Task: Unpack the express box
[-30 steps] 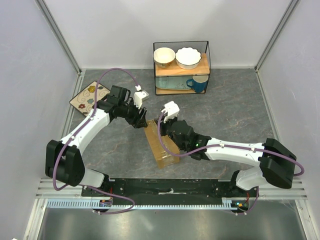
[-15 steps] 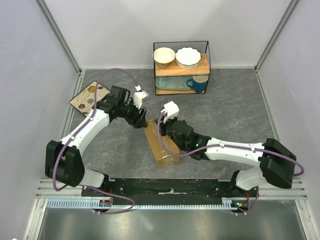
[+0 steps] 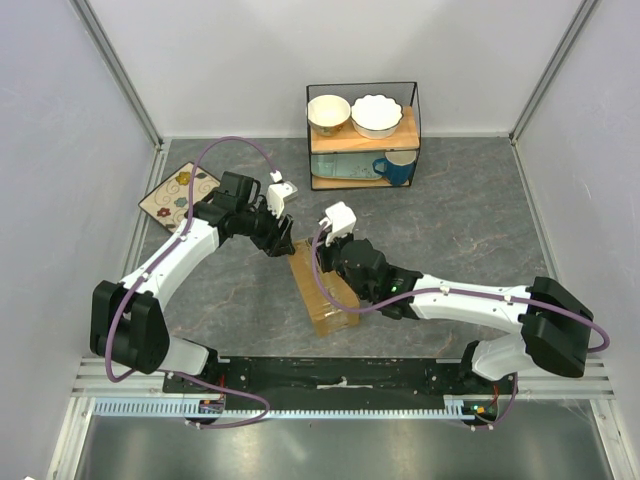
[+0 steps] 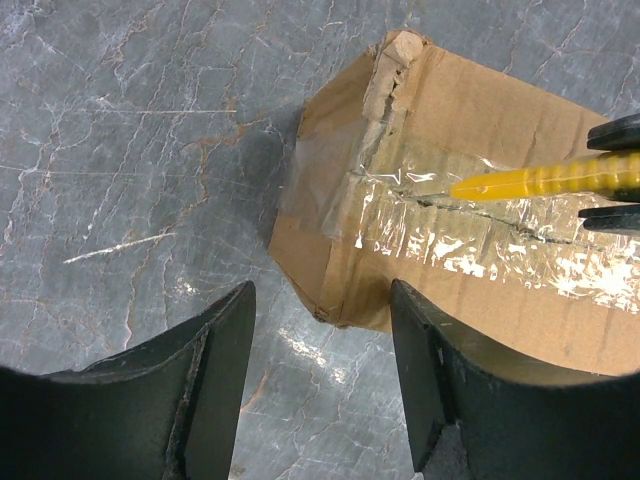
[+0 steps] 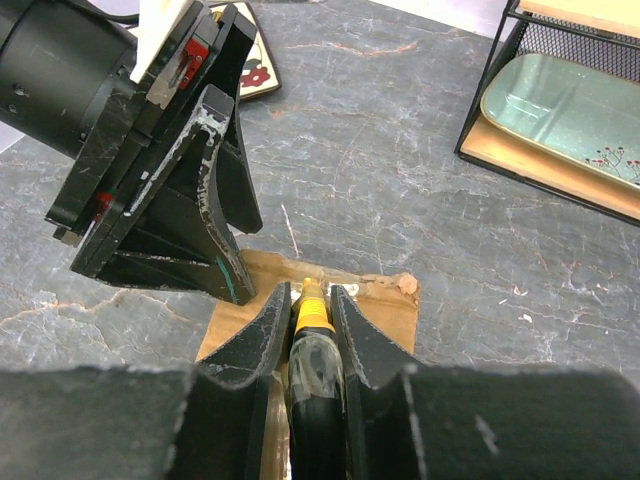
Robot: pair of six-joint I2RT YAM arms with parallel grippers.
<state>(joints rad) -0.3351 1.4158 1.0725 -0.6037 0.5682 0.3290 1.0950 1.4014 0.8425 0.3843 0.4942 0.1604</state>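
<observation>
knife point(image 4: 540, 180) on box point(image 3: 318, 300), rack point(image 3: 345, 145) behind, plate point(image 3: 178, 192) L

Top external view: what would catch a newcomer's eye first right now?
The express box sits mid-table, both arms meeting over it. The right tool grips a yellow utility knife, its tip at the taped top seam; the left tool hangs open at the box's far end.

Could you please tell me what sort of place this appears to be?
Probably a robot test cell, not a home: plain white panels on aluminium framing enclose the grey tabletop, and a wire shelf of bowls looks like staged props.
</observation>
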